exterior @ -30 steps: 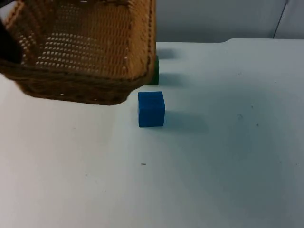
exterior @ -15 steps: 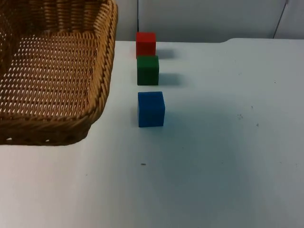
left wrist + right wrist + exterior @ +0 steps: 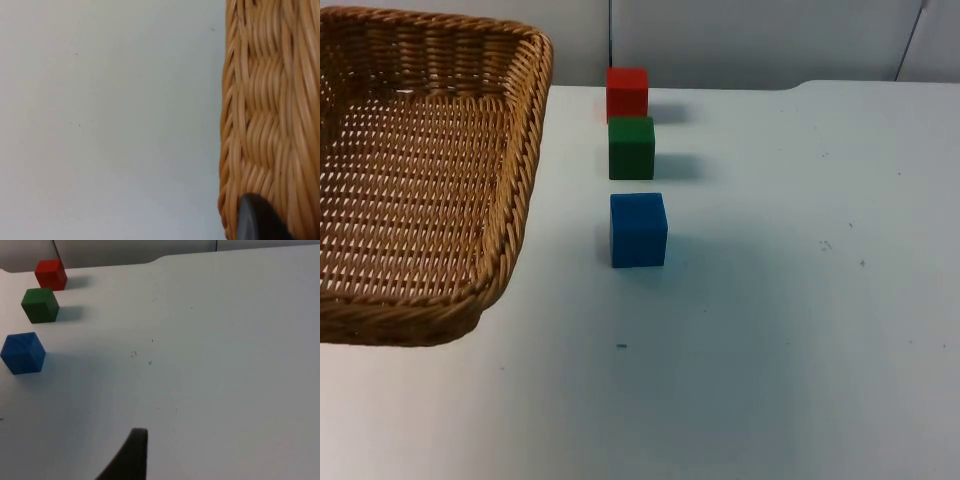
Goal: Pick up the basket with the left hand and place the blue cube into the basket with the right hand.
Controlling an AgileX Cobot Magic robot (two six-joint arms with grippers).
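The white counter (image 3: 800, 300) lies open from 3 to 6 o'clock of the small blue cube (image 3: 638, 230). At 12 stand a green cube (image 3: 631, 147) and red cube (image 3: 627, 92); at 9, the woven wicker basket (image 3: 520, 200).

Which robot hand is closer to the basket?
Left. The left gripper is right against the basket rim. The right gripper hangs over bare table, off to the side of the cubes.
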